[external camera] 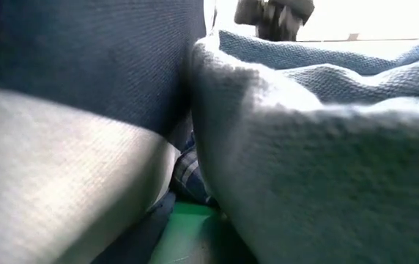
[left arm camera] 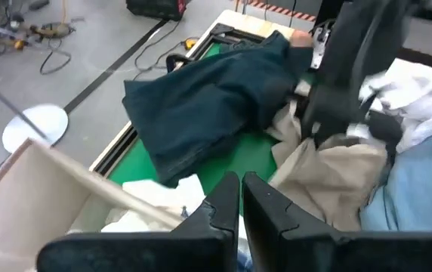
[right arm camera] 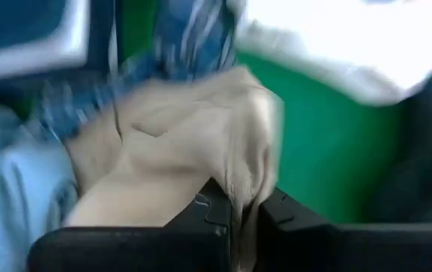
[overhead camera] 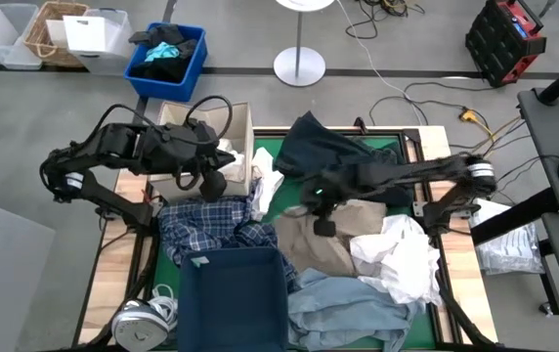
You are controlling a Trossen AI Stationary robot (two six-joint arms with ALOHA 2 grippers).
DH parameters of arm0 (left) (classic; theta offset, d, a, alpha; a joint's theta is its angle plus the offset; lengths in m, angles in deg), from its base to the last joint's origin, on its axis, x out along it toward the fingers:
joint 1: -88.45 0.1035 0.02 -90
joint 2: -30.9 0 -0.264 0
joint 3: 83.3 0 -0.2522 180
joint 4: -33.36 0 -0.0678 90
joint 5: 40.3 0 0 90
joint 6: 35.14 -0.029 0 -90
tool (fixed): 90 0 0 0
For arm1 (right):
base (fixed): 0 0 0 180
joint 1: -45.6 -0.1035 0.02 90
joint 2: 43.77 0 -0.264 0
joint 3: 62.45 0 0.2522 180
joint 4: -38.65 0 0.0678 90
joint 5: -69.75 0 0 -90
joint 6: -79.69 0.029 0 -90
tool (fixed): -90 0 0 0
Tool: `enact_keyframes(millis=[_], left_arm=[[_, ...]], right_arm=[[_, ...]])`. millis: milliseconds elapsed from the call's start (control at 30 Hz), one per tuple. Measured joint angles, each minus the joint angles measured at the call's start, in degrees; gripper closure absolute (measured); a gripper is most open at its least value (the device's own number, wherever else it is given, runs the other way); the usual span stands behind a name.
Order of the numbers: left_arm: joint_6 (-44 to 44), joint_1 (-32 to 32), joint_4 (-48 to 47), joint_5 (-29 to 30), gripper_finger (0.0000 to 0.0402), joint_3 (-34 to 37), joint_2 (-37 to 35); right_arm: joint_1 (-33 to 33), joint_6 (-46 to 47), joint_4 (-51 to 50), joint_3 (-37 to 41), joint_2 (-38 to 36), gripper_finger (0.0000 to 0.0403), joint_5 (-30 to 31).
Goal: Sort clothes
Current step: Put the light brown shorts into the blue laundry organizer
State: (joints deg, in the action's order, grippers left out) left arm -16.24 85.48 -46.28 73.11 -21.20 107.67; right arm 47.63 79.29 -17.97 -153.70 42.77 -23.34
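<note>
The right gripper (right arm camera: 240, 215) has its two dark fingers pinched on a fold of the tan cotton trousers (right arm camera: 193, 136), the cloth bunching up between them. In the high view this right gripper (overhead camera: 323, 221) sits at the middle of the green table mat (overhead camera: 284, 152), over the tan trousers (overhead camera: 323, 244). Just behind those fingers lies the dark navy garment (overhead camera: 333, 147); beside them, toward the right arm's base, is a crumpled white shirt (overhead camera: 397, 256), and nearer the front edge the light blue denim (overhead camera: 348, 308). On the other side of the fingers lies the blue-white plaid shirt (overhead camera: 206, 223).

The left gripper (left arm camera: 240, 198) has its fingers pressed together with nothing between them. It hangs over the pale open cardboard box (overhead camera: 242, 122) at the mat's left rear, with a white cloth (left arm camera: 155, 198) just below its fingertips.
</note>
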Motion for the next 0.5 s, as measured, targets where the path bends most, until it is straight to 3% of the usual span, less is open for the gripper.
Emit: enact_keyframes(millis=[267,400,500], left_arm=[[-6.01,0.00,9.84,1.19,0.0402,1.18,0.09],[-5.59,0.39,14.94,1.39,0.0400,1.13,0.00],[-2.47,1.88,13.94,-2.23,0.0384,1.05,-0.67]], right_arm=[[0.12,1.92,5.77,-4.80,-14.15,0.0394,10.07],[0.14,1.03,12.81,-6.48,-17.93,0.0394,11.16],[0.14,-1.00,17.49,-8.01,-19.32,0.0394,11.14]])
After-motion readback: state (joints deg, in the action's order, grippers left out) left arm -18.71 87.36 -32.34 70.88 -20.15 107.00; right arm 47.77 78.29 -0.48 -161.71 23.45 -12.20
